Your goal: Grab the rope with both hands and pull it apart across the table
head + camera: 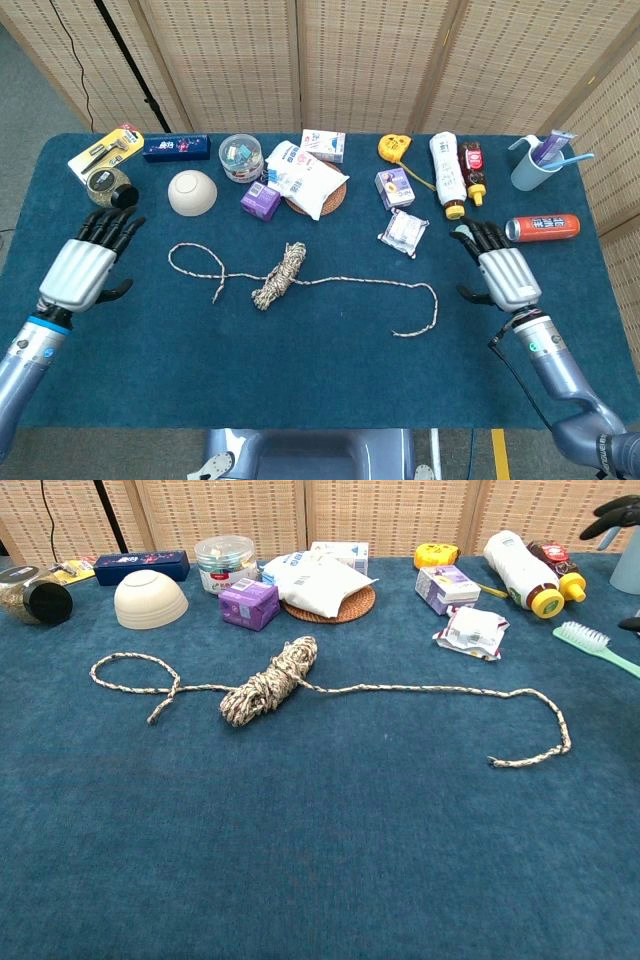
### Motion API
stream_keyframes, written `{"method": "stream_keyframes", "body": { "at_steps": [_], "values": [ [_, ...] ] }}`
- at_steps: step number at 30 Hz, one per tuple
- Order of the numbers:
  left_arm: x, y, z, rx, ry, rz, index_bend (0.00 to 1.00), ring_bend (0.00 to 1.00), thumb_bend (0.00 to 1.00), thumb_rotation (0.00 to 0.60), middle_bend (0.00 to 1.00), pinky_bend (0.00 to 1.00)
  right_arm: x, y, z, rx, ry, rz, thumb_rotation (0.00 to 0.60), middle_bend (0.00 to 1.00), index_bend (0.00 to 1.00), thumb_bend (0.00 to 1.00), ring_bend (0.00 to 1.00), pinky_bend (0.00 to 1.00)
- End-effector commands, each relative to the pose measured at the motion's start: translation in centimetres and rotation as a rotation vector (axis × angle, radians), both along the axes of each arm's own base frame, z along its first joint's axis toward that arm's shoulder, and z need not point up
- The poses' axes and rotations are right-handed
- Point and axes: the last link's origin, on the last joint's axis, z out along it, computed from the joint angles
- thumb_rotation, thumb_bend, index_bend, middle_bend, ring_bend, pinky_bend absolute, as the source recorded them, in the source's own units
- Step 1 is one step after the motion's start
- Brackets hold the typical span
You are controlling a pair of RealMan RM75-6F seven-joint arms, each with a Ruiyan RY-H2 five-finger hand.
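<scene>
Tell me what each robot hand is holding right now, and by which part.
Nothing is held. The left robot hand and the right robot hand are both open, fingers apart, off to the sides of the rope, which lies loose on the table.

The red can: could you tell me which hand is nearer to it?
Right. The right hand hovers just left of and below the red can; the left hand is across the table, at its far left edge.

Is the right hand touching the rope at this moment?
Apart. The head view shows bare blue table between the right hand and the nearest curl of the rope; its fingers are spread and hold nothing.
</scene>
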Motion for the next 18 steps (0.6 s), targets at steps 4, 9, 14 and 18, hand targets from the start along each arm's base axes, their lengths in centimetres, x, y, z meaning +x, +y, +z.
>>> {"method": "stream_keyframes", "body": {
  "at_steps": [4, 9, 14, 18],
  "values": [
    [-4.6, -3.1, 3.1, 0.096, 0.004, 0.147, 0.02, 0.00, 0.22, 0.600, 0.00, 0.00, -2.5, 1.6, 1.6, -0.039, 0.041, -0.076, 0.600, 0.00, 0.15, 0.28, 0.00, 0.00],
    [-6.7, -5.8, 4.6, 0.150, 0.017, 0.204, 0.02, 0.00, 0.22, 0.600, 0.00, 0.00, -4.3, 3.4, 2.8, -0.070, 0.062, -0.139, 0.600, 0.00, 0.15, 0.28, 0.00, 0.00],
    [-7.9, -8.6, 4.9, 0.173, 0.030, 0.232, 0.02, 0.00, 0.22, 0.600, 0.00, 0.00, -5.5, 5.5, 3.8, -0.109, 0.059, -0.206, 0.600, 0.00, 0.16, 0.28, 0.00, 0.00],
    [-8.4, -10.9, 4.9, 0.186, 0.011, 0.255, 0.02, 0.00, 0.22, 0.600, 0.00, 0.00, -5.7, 7.0, 4.3, -0.143, 0.062, -0.225, 0.600, 0.01, 0.17, 0.28, 0.00, 0.00]
  ]
}}
